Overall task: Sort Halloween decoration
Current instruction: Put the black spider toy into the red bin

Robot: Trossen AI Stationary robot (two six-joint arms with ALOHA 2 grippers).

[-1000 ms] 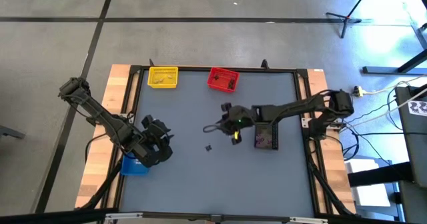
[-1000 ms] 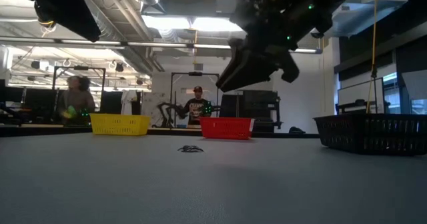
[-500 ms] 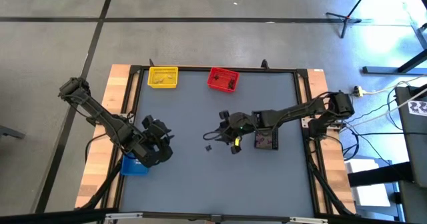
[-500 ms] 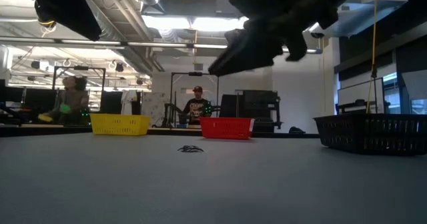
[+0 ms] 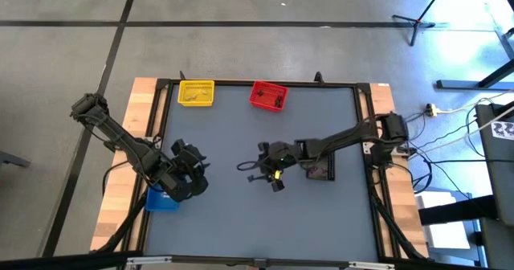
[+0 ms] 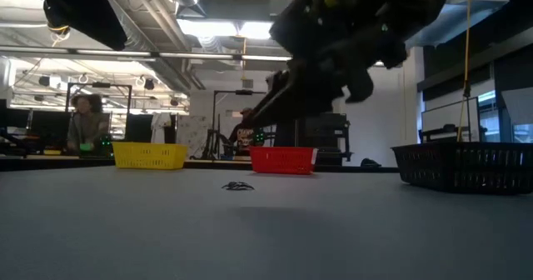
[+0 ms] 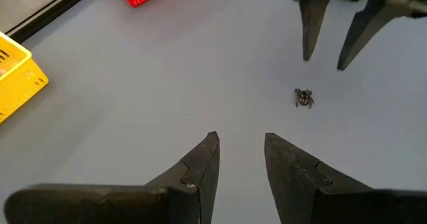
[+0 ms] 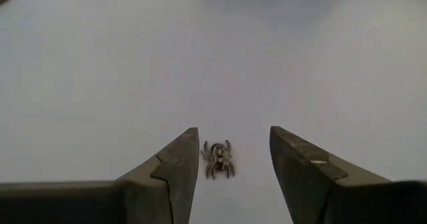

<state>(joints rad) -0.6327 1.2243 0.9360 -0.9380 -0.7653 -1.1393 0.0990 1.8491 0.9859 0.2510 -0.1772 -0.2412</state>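
My right gripper (image 8: 230,167) hangs spread over the last loose spider trinket (image 8: 218,159); other decorations seem already binned.

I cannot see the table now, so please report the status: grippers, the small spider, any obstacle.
Right gripper open, above the spider. Left gripper open, waiting by the blue bin. Nothing near the spider.
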